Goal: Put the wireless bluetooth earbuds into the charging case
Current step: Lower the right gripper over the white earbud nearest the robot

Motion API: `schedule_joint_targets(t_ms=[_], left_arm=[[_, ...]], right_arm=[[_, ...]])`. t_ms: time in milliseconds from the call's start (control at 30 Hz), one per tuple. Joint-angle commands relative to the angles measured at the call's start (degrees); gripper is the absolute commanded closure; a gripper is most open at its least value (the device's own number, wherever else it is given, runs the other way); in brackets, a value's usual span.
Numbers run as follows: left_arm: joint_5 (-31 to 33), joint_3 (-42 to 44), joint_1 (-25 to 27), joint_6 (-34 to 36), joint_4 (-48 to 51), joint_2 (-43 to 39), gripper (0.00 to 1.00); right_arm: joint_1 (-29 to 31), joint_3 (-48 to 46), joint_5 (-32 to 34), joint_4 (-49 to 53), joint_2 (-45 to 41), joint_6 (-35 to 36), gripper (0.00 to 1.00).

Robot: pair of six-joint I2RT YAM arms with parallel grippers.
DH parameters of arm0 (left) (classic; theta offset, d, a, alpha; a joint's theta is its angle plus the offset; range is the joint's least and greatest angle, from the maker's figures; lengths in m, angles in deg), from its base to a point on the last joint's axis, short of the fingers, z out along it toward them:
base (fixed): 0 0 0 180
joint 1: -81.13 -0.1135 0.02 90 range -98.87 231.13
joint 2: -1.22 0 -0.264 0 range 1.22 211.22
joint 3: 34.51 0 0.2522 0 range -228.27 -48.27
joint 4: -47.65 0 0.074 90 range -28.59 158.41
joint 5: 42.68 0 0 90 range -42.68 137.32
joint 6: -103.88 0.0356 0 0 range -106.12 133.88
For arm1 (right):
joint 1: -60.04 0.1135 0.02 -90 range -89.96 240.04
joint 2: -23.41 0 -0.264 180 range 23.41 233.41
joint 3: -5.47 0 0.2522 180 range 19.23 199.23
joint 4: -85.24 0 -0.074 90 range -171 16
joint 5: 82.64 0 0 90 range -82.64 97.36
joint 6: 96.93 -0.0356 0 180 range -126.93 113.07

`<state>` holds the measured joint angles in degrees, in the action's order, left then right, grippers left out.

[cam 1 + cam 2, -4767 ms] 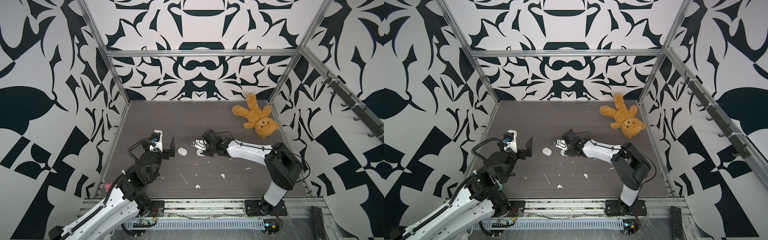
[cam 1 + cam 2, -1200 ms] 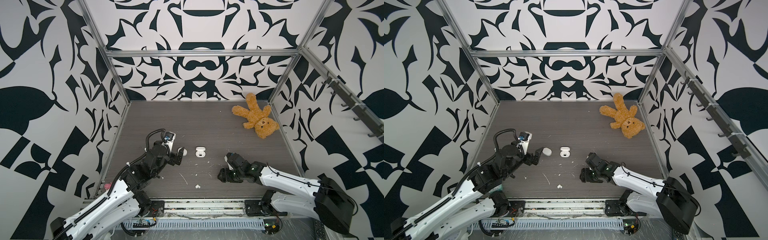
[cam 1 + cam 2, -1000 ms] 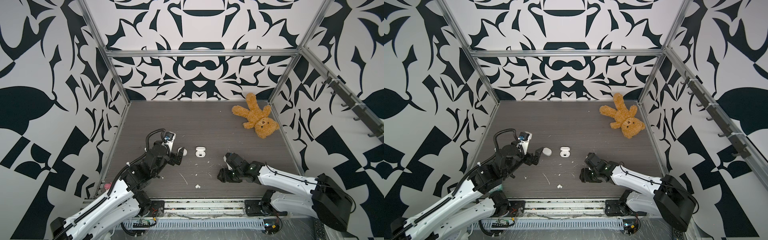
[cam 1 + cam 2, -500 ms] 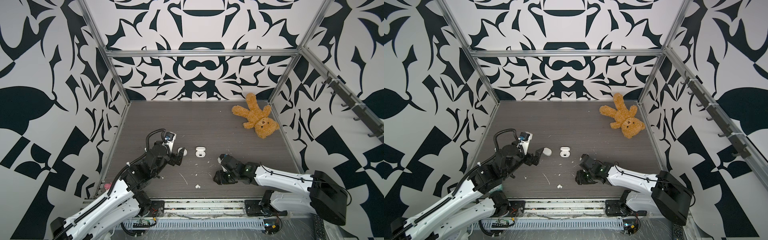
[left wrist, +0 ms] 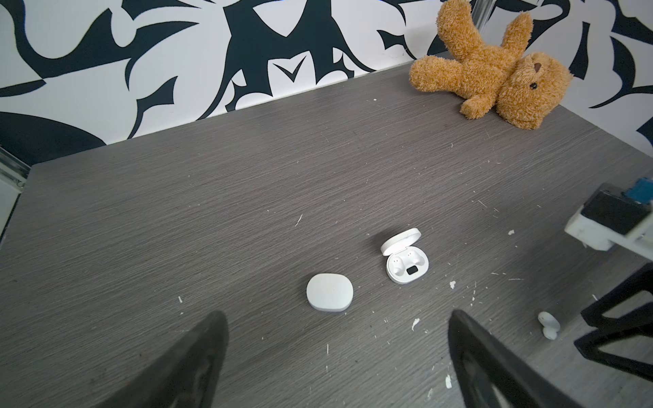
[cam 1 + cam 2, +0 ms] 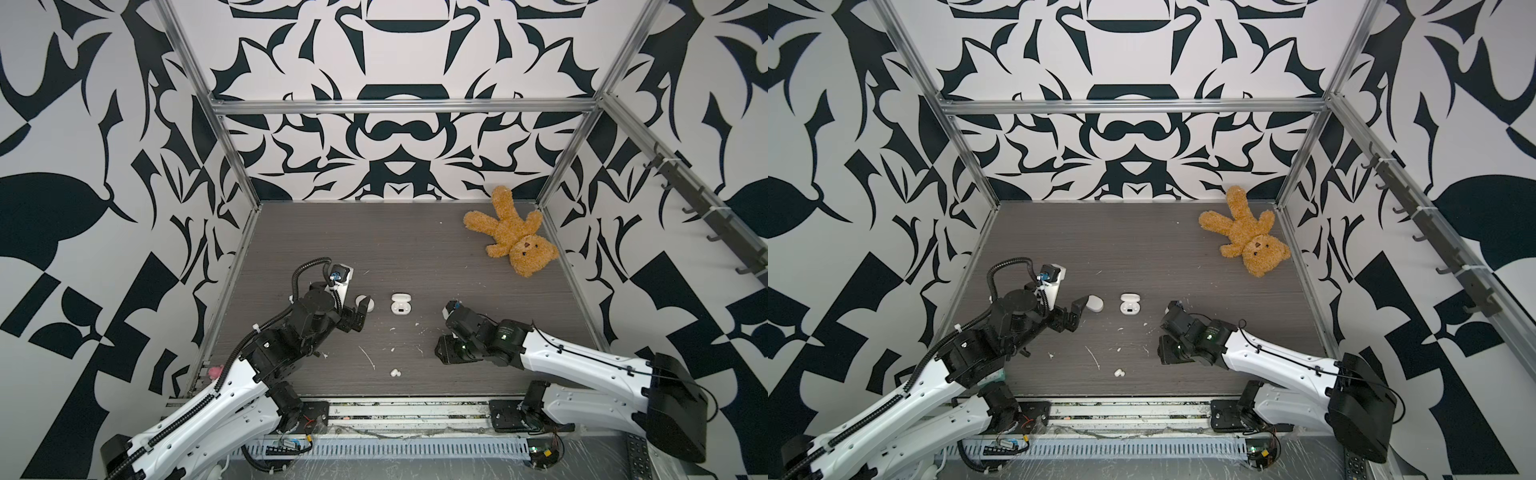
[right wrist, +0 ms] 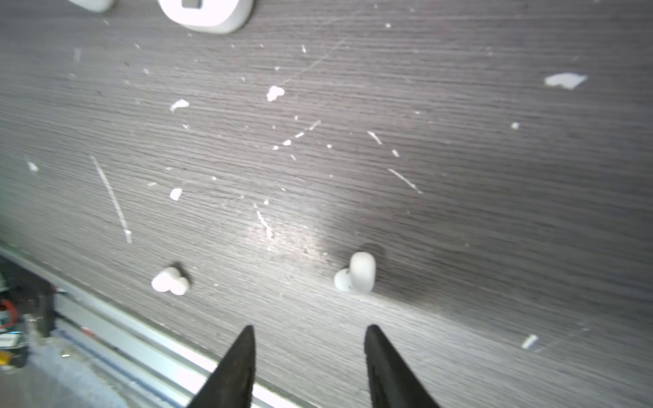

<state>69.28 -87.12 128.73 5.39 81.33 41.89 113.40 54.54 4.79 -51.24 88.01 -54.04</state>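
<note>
The charging case lies open mid-table, lid up, with its wells empty. One earbud rests just beyond my right gripper, whose jaws stand apart with nothing between them. The top views hide this bud under the gripper. A second earbud lies near the front edge. My left gripper hangs wide open and empty just short of a closed white case.
A brown teddy bear lies in the back right corner. White flecks and streaks of debris litter the grey table. The table's front edge and metal rail run close under the right gripper.
My right arm has shifted slightly left, low over the front of the table, and its jaws have widened. The left arm has moved slightly, but both cases have not moved.
</note>
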Motion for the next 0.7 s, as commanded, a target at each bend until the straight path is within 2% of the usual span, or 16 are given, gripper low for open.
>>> schedule_joint_targets(t_ms=[0,200,667], left_arm=[[-0.69,0.71,-0.13,0.12,-0.63,-0.39,0.01],[-0.9,0.68,-0.14,0.13,-0.52,-0.61,0.01],[-1.39,0.74,-0.13,0.22,-0.44,-0.28,0.01]], right_arm=[[-1.07,2.04,1.81,2.63,1.98,1.77,0.56],[-2.12,0.42,0.29,-1.54,4.17,2.73,0.63],[-5.9,-2.2,-1.11,-5.51,5.71,2.98,0.69]])
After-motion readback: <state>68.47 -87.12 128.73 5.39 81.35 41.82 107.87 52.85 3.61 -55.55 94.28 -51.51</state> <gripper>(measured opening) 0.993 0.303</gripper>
